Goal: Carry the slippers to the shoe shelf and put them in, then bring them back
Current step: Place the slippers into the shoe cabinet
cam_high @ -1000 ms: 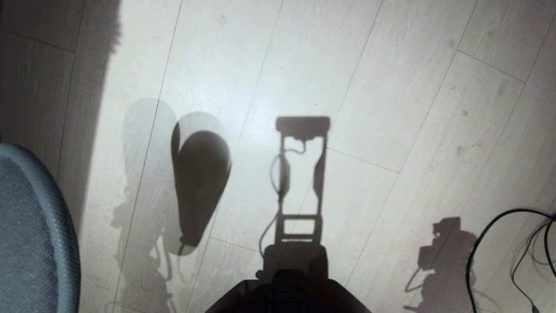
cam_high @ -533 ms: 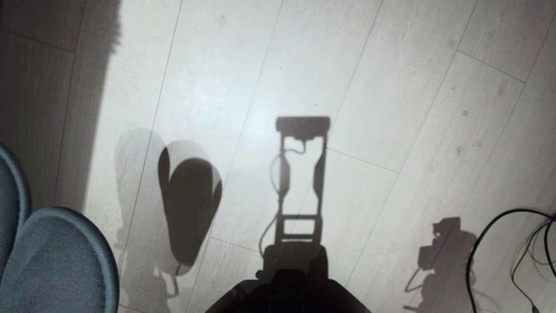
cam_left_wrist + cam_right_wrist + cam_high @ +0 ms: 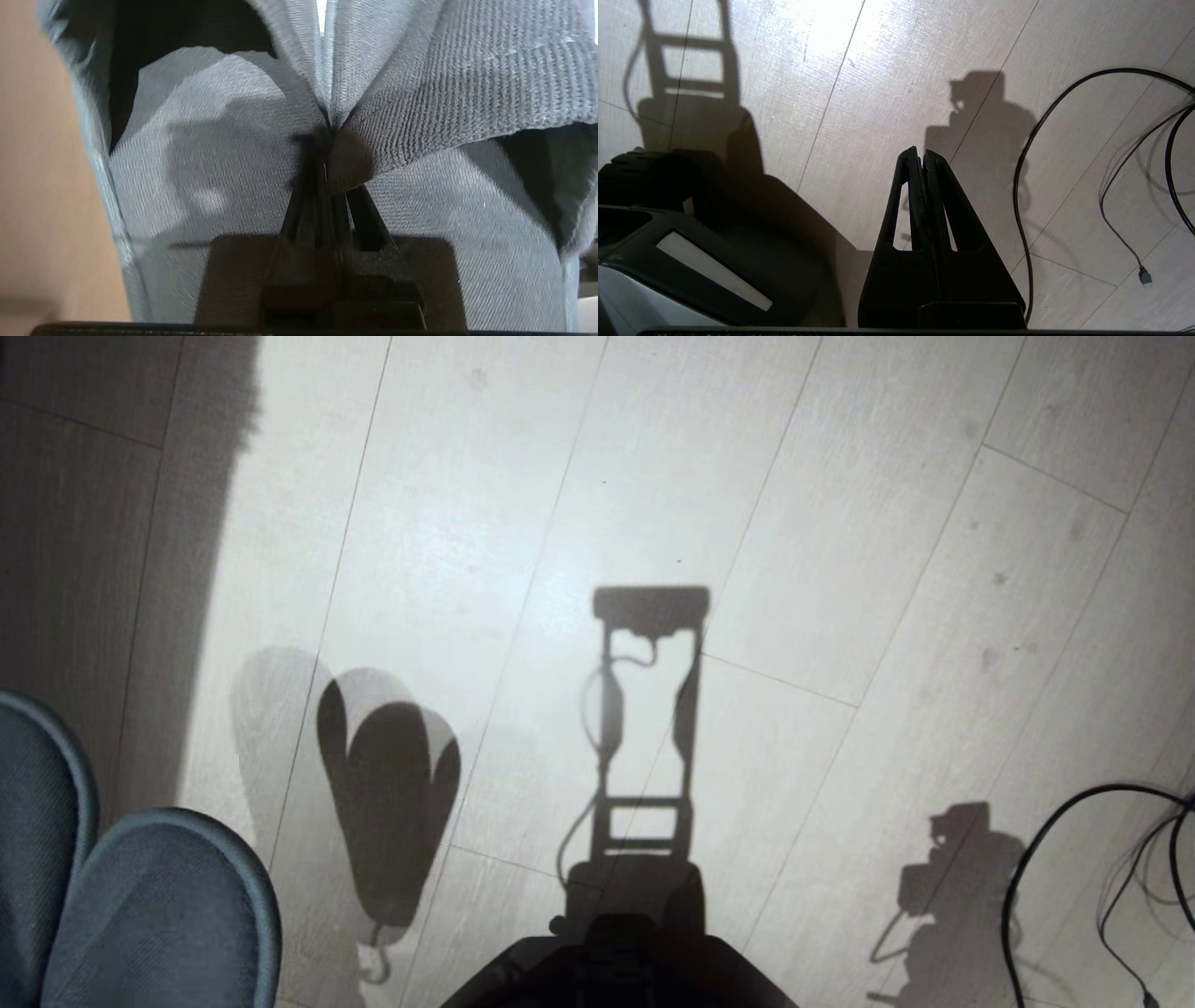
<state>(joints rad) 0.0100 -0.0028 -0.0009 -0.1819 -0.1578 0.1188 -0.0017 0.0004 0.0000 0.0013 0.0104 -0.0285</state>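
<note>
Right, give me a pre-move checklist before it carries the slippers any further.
1. Left gripper shut on the slippers: ok, its fingertips pinch the fabric edges of both together.
2. Both slippers held: ok, two toes show side by side at the lower left of the head view.
3. Slippers off the floor: ok, their shadow lies apart from them.
4. Right gripper shut and empty: ok, parked above the floor.
5. Cables clear of the base: cannot tell, they trail on the floor beside the right arm.
6. Shoe shelf in sight: not ok, no view shows it.
</note>
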